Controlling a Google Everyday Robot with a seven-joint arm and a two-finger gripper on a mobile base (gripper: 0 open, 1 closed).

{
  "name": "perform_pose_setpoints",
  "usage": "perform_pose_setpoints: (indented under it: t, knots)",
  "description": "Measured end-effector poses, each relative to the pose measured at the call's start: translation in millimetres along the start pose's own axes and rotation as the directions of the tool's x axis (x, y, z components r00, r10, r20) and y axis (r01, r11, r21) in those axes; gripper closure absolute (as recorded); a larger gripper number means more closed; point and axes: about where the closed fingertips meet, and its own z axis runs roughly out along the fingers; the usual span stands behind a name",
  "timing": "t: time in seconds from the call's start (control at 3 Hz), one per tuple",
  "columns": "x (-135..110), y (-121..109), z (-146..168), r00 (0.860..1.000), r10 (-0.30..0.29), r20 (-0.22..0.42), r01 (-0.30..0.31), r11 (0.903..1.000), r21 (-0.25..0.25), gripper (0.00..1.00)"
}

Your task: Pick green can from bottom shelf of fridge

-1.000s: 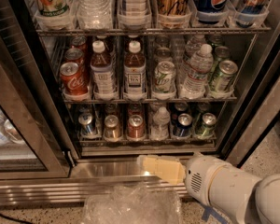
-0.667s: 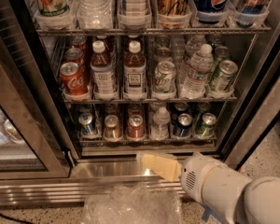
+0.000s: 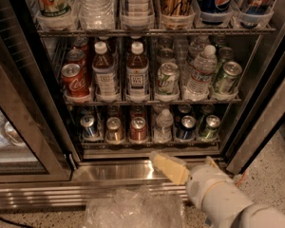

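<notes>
The fridge [image 3: 109, 173] stands open in front of me, steel base panel at the bottom. The bottom shelf [image 3: 152, 143] holds a row of short cans. The dark-green can [image 3: 209, 127] stands at the right end of that row, upright, silver top showing. My gripper [image 3: 168, 167] with cream-coloured tips hovers in front of the base panel, below the shelf's front edge, below and left of the green can and apart from it. It holds nothing that I can see. My white arm [image 3: 218, 198] comes in from the lower right.
Left of the green can stand a navy can [image 3: 186, 127], a small water bottle [image 3: 163, 125], a red can [image 3: 138, 129], a copper can [image 3: 115, 130] and a blue can [image 3: 90, 126]. The rack above holds tea bottles [image 3: 137, 77] and pale green cans [image 3: 226, 77]. The glass door [image 3: 19, 127] hangs open right. Crumpled clear plastic [image 3: 133, 208] lies below.
My arm's wrist has shifted slightly left and closer to the camera. The gripper tip has hardly moved. The cans stand as before.
</notes>
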Motion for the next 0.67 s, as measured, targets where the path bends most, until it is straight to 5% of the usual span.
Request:
perform_pose_setpoints:
  t: [0.33,0.67]
  knots:
    - [20,39,20,0.998,-0.035,0.056,0.039,0.9969,-0.068,0.0]
    - [44,66,49,0.996,-0.007,0.089,0.02,0.9901,-0.139,0.0]
